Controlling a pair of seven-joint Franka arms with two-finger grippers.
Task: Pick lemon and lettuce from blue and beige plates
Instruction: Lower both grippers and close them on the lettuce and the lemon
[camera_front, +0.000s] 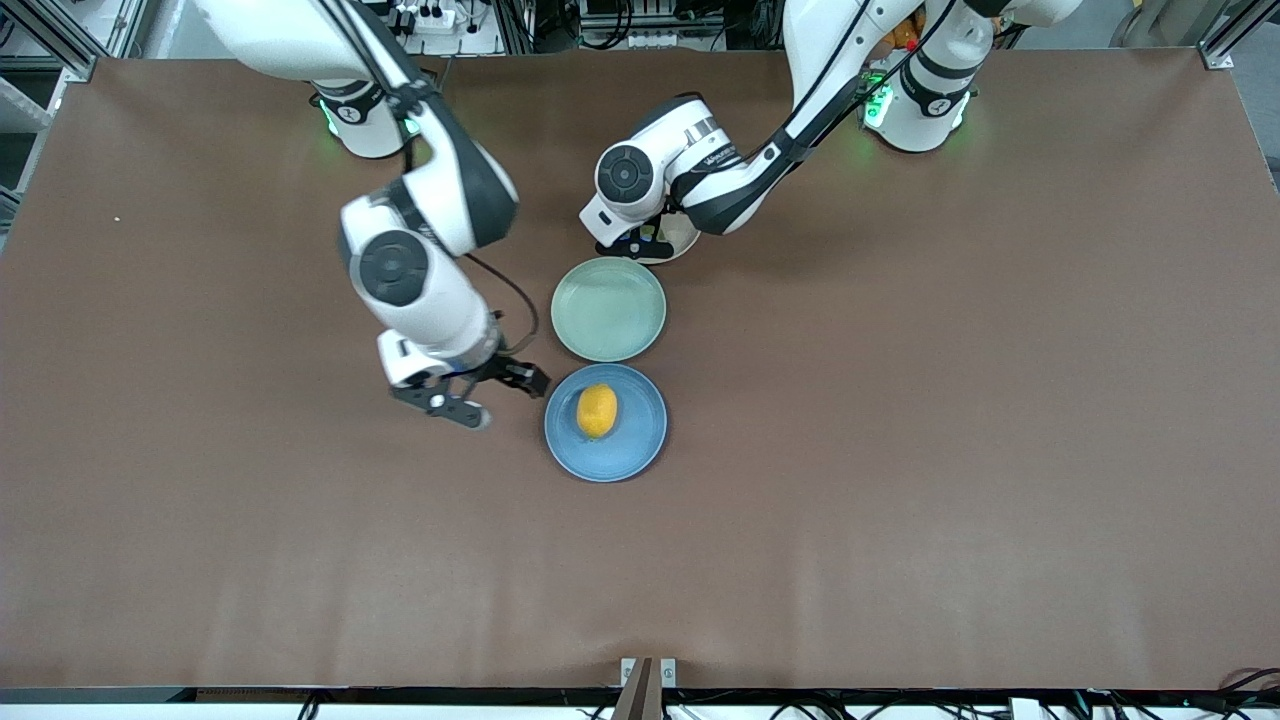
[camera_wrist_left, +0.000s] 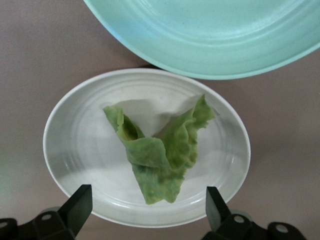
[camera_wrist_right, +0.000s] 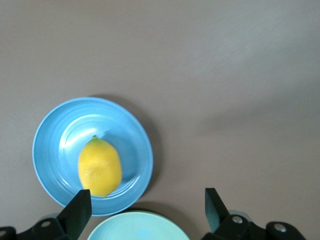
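Observation:
The lemon (camera_front: 597, 410) lies on the blue plate (camera_front: 630, 455), which is nearest the front camera. It also shows in the right wrist view (camera_wrist_right: 100, 167) on the blue plate (camera_wrist_right: 55, 135). My right gripper (camera_front: 497, 396) (camera_wrist_right: 147, 212) is open and empty, up beside the blue plate toward the right arm's end. The lettuce (camera_wrist_left: 160, 155) lies on the beige plate (camera_wrist_left: 75, 135). My left gripper (camera_front: 635, 243) (camera_wrist_left: 147, 207) is open over that plate's (camera_front: 686, 243) edge and hides the lettuce in the front view.
A pale mint-green plate (camera_front: 608, 308) sits empty between the blue and beige plates, close to both. It also shows in the left wrist view (camera_wrist_left: 215, 35) and the right wrist view (camera_wrist_right: 140, 231). Bare brown table lies all around the plates.

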